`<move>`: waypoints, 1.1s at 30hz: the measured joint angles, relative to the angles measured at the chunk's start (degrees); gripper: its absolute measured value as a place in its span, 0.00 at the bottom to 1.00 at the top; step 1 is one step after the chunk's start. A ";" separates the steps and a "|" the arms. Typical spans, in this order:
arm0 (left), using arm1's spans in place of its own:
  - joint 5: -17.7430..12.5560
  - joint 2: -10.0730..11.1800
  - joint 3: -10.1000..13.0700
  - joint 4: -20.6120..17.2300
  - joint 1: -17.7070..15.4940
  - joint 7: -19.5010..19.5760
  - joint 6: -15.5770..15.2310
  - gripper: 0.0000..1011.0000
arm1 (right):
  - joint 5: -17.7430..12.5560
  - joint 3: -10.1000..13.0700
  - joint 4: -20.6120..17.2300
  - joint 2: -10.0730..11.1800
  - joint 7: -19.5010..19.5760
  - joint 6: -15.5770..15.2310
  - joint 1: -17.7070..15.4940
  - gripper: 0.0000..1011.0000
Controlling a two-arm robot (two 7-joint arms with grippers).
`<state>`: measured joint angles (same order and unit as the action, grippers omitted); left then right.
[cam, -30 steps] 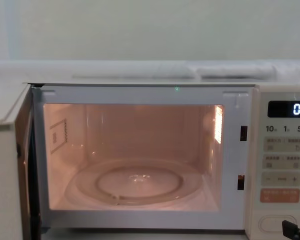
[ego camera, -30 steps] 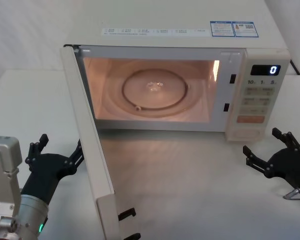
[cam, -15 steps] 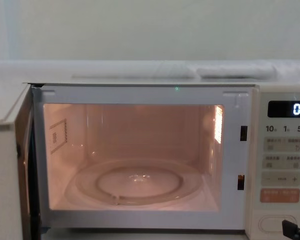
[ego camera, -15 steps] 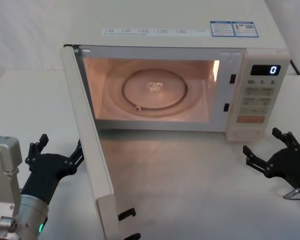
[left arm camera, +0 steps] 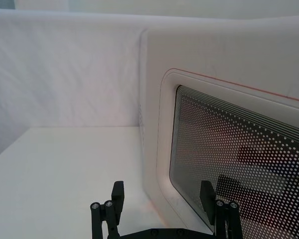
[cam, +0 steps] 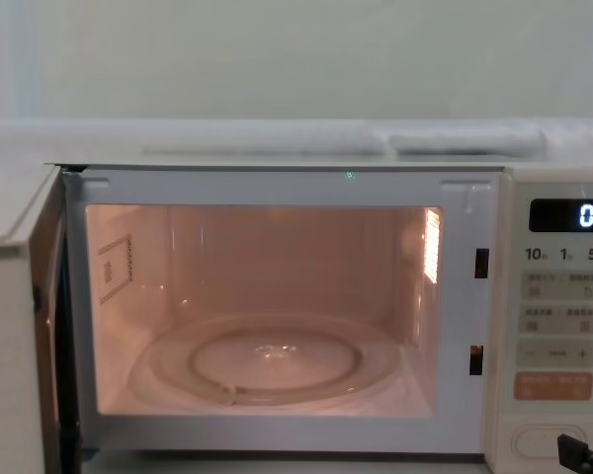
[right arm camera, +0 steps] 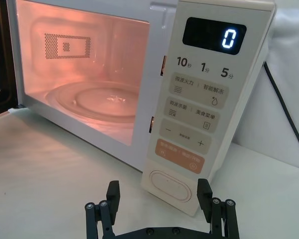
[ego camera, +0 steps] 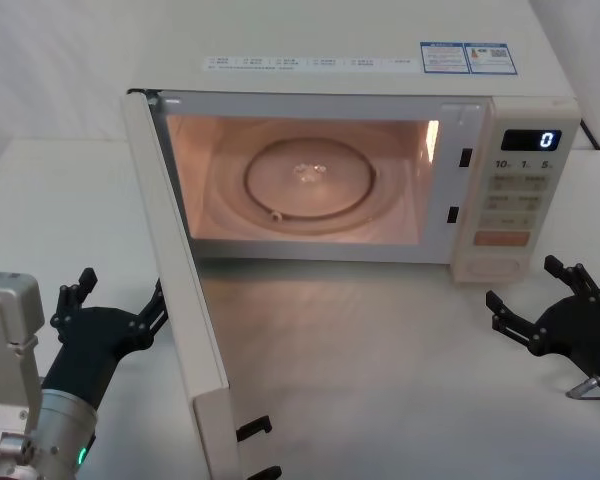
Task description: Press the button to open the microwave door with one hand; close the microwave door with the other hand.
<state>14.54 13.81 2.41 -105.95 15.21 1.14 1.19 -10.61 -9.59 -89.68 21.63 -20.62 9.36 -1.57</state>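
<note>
A: Fingers first: the left gripper (ego camera: 108, 297) has both fingers (left arm camera: 117, 191) spread wide with nothing between them. It sits low on the white table (ego camera: 50, 190), at about 8 o'clock from the oven cavity.

B: And the microwave door (ego camera: 175, 290)?

A: Swung fully open, edge-on toward the robot, just to the 3 o'clock side of that gripper. In the left wrist view the dotted window (left arm camera: 239, 164) of the door's outer face stands right beside 1 fingertip, close; I cannot tell if it touches.

B: Inside?

A: The cavity is lit, with the glass turntable (ego camera: 308, 180) lying flat in it.

B: And on the right?

A: The display (ego camera: 531, 140) reads 0. The button (right arm camera: 171, 185) sits at the bottom of the control panel, under the orange key (right arm camera: 179, 155). The right gripper (ego camera: 542, 300) hovers at 5 o'clock from the panel, fingers (right arm camera: 113, 191) also splayed apart and empty, the button just ahead of them, clear of contact.
</note>
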 joint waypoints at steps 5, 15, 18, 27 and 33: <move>0.00 0.00 0.00 0.00 0.00 0.00 0.00 0.99 | 0.00 0.00 0.00 0.00 0.00 0.00 0.00 0.99; 0.00 0.00 0.00 0.00 0.00 0.00 0.00 0.99 | 0.00 0.00 0.00 0.00 0.00 0.00 0.00 0.99; 0.00 0.00 0.00 0.00 0.00 0.00 0.00 0.99 | 0.00 0.00 0.00 0.00 0.00 0.00 0.00 0.99; 0.00 0.00 0.00 0.00 0.00 0.00 0.00 0.99 | 0.00 0.00 0.00 0.00 0.00 0.00 0.00 0.99; 0.00 0.00 0.00 0.00 0.00 0.00 0.00 0.91 | 0.00 0.00 0.00 0.00 0.00 0.00 0.00 0.99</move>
<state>14.54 13.80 2.41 -105.95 15.21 1.14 1.19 -10.61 -9.59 -89.68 21.63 -20.62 9.36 -1.57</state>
